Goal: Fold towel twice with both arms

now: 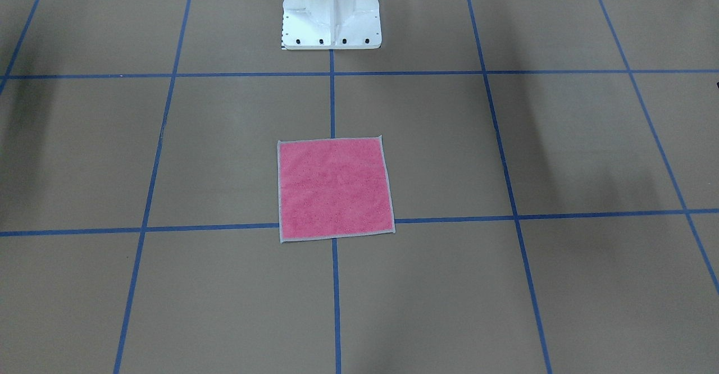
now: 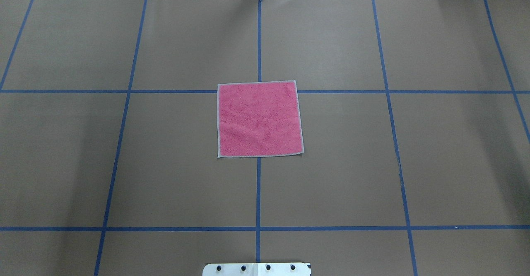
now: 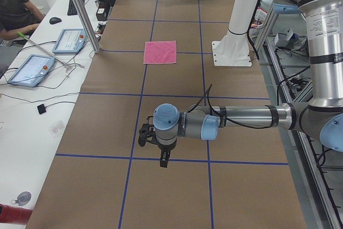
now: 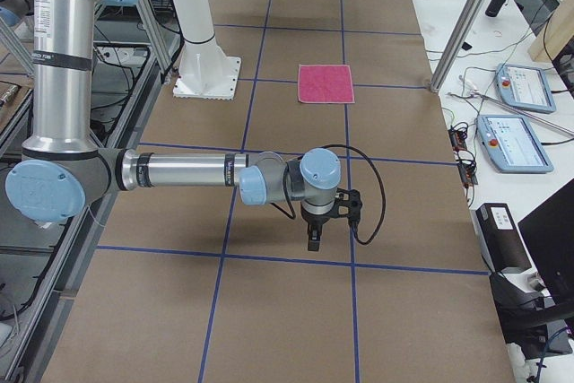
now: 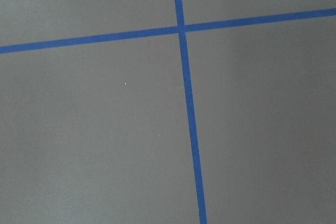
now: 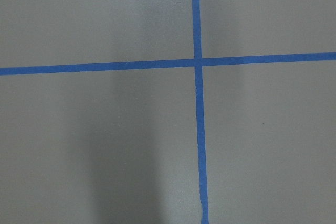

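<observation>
The towel (image 1: 335,188) lies flat and unfolded, pink face up with a light grey border, in the middle of the table (image 2: 259,119). In the exterior left view it is small and far off (image 3: 160,52). There my left arm reaches out high over the table, its gripper (image 3: 163,162) pointing down, well away from the towel. In the exterior right view my right arm is stretched out the same way, gripper (image 4: 312,241) pointing down, far from the towel (image 4: 326,83). I cannot tell whether either gripper is open or shut. Both wrist views hold only brown table and blue tape.
Blue tape lines (image 2: 258,193) divide the brown table into a grid. The white pedestal base (image 1: 331,14) stands at the robot's edge. A side bench carries tablets (image 3: 32,71) (image 4: 511,141), a keyboard and cables. A seated person (image 3: 13,9) is beside it.
</observation>
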Motion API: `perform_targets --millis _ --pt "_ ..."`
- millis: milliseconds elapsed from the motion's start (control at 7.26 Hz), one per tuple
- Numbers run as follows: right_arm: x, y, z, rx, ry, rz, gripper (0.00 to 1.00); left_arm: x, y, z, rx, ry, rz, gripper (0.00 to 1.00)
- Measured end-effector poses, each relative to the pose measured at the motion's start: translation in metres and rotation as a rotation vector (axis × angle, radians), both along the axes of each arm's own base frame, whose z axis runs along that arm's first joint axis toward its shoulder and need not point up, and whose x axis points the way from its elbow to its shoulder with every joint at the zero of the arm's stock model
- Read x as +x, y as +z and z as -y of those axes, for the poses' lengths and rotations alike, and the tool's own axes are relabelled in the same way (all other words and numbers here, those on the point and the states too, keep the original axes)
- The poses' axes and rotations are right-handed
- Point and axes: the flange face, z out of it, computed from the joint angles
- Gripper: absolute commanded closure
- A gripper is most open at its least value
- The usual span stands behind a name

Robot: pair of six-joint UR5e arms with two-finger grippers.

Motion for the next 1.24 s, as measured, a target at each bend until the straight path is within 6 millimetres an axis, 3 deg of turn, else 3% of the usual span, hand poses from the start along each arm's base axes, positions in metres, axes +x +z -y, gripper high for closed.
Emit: perform_targets --millis 1240 --pt "-0.001 0.015 -0.013 -0.061 -0.003 0.034 0.00 0.001 -0.007 -0.001 -0.031 -0.069 -0.014 0.00"
